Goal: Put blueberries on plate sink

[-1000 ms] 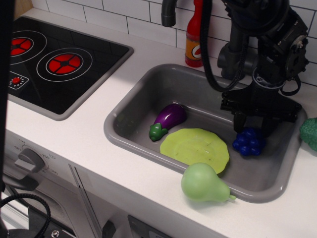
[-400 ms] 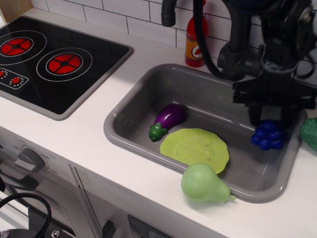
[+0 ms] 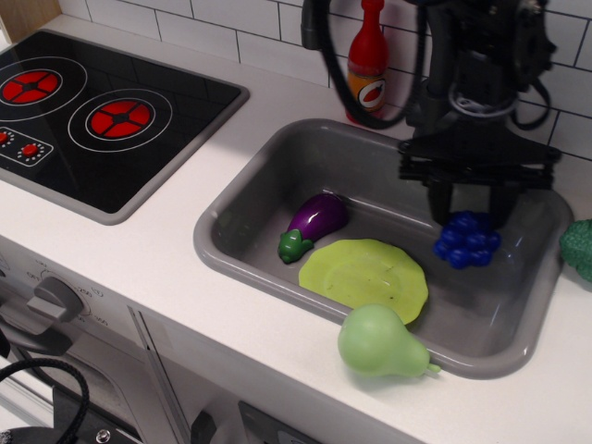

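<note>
The blueberries (image 3: 467,240) are a dark blue cluster held between the fingers of my gripper (image 3: 469,222), which is shut on them. They hang a little above the floor at the right end of the grey sink (image 3: 215,248). The lime-green plate (image 3: 365,276) lies flat in the sink, down and to the left of the berries, with nothing on it. The gripper stands above the sink's right part, to the right of the plate.
A purple eggplant (image 3: 316,224) lies in the sink just left of the plate. A pale green pear (image 3: 377,342) rests on the sink's front rim. A red bottle (image 3: 368,65) and a black faucet (image 3: 314,23) stand behind. A stove (image 3: 102,116) is at the left, and a green object (image 3: 580,246) at the right edge.
The gripper closed on the blueberries and lifted them off the sink floor, swung right toward the sink's wall, then moved back left toward the plate.
</note>
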Motion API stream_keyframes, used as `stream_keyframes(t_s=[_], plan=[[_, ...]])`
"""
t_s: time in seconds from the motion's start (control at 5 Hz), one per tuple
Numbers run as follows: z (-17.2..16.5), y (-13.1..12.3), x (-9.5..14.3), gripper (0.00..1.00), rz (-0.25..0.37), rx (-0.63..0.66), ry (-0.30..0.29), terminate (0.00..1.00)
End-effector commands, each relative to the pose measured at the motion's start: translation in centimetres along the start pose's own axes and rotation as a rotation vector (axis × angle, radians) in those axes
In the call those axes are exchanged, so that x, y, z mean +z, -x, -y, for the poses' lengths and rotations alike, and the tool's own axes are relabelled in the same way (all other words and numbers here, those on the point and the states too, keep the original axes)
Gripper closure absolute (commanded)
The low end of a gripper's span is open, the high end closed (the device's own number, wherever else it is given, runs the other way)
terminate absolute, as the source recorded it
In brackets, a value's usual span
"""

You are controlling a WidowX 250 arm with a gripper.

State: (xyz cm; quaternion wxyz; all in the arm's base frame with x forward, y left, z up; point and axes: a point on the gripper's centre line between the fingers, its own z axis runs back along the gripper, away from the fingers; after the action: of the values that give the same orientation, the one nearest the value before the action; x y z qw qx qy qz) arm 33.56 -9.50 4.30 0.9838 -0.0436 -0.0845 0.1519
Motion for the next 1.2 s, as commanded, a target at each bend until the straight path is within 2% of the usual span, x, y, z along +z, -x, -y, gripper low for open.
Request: stream_keyframes(t_s=[0.0, 0.2, 0.4, 0.6, 0.8, 1.0], plan=[[-5.0, 0.3, 2.3, 1.00, 0.034, -0.034, 0.002, 0.00], [-7.0, 0.6, 1.5, 1.00, 0.047, -0.047, -0.024, 0.00], [-7.5, 0.4, 0.5, 1.00, 0.059, -0.052, -0.050, 0.00], [-7.5, 0.5, 0.2, 1.00, 0.067, -0.051, -0.052, 0.00], [-7.6, 0.7, -0.1, 0.00, 0.079, -0.058, -0.072, 0.00], [-7.6, 1.0, 0.3, 0.00, 0.026, -0.053, -0.070, 0.00]])
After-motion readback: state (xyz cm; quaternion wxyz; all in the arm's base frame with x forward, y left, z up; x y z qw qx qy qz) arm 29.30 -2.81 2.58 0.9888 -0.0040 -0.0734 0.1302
